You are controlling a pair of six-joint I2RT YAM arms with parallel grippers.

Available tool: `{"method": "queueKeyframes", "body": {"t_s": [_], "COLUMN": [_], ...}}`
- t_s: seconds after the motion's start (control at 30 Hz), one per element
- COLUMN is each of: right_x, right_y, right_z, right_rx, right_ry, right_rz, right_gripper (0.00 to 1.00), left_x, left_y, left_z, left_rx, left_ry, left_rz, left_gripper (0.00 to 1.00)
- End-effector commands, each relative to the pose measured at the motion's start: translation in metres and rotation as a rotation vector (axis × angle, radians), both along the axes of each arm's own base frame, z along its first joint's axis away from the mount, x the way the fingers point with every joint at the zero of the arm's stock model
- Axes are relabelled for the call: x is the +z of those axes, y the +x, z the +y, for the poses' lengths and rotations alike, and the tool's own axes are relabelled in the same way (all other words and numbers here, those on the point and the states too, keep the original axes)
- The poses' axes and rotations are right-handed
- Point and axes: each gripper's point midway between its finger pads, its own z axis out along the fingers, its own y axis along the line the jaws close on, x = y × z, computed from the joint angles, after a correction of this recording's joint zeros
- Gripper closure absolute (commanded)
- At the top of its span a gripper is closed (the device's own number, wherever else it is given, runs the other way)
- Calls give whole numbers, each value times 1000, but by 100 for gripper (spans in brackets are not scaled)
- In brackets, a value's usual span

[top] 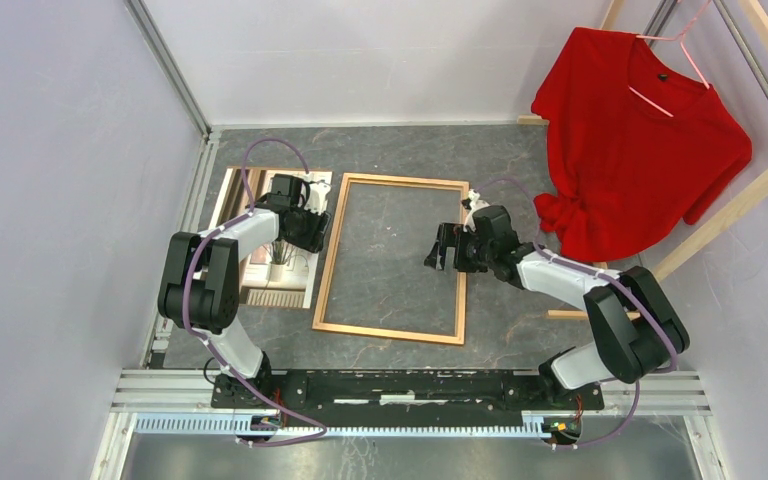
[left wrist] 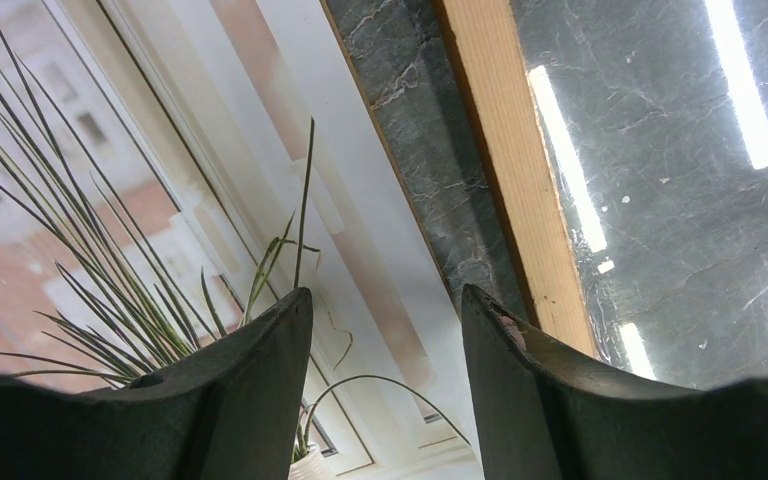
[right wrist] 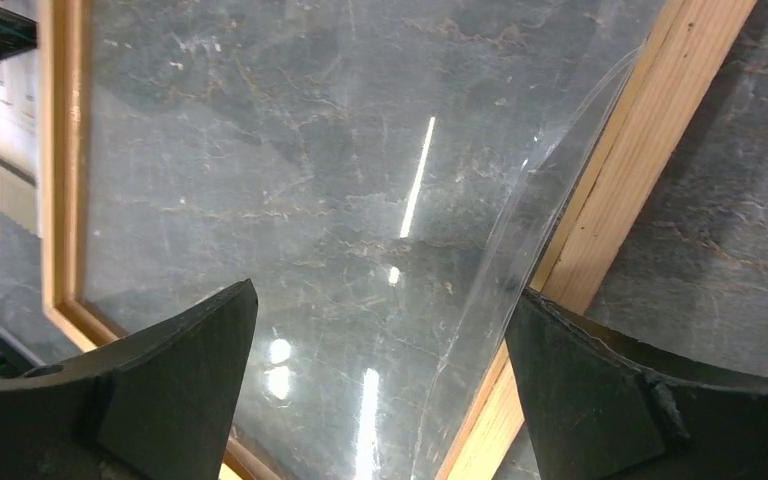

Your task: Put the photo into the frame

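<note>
The photo (top: pixel 275 280) lies face up on the dark table, left of the frame (top: pixel 388 333). Its spiky plant and window scene fill the left part of the left wrist view (left wrist: pixel 160 150). My left gripper (top: pixel 305 225) hovers open over the photo's right edge (left wrist: pixel 385 295), with nothing between its fingers and the frame's left rail (left wrist: pixel 515 170) just beyond. My right gripper (top: pixel 450 250) stands wide open over the frame's right rail (right wrist: pixel 640 150), holding nothing (right wrist: pixel 380 290). A clear sheet (right wrist: pixel 310 180) lies inside the frame, its right edge curling up onto that rail.
A red shirt (top: pixel 640 150) hangs on a pale wooden rack (top: pixel 730 205) at the back right, close to my right arm. A brown board edge (top: pixel 228 195) shows beside the photo. A wall and metal rail (top: pixel 195 190) bound the left side.
</note>
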Motion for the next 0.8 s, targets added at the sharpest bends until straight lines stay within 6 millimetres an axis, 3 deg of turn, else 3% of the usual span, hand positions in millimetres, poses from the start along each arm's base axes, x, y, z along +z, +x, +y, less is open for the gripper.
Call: {"method": "queueKeyframes", "body": {"t_s": [0.0, 0.3, 0.67, 0.77], "right_x": [5, 31, 23, 15], "right_y": [3, 16, 0, -13], "right_z": [-8, -17, -13, -11], "right_rx": [7, 21, 49, 63], "right_ry": [-125, -361, -310, -279], "right_rz": [-24, -95, -65, -44], "right_gripper": [2, 2, 2, 9], "left_x": [-15, -16, -13, -12], "left_y": [-18, -19, -19, -18], "left_z": [-2, -1, -1, -1], "left_rx": [-43, -46, -49, -50], "left_ry": [12, 13, 12, 11], "left_rz": [62, 64, 59, 58], "left_gripper": [37, 37, 37, 37]}}
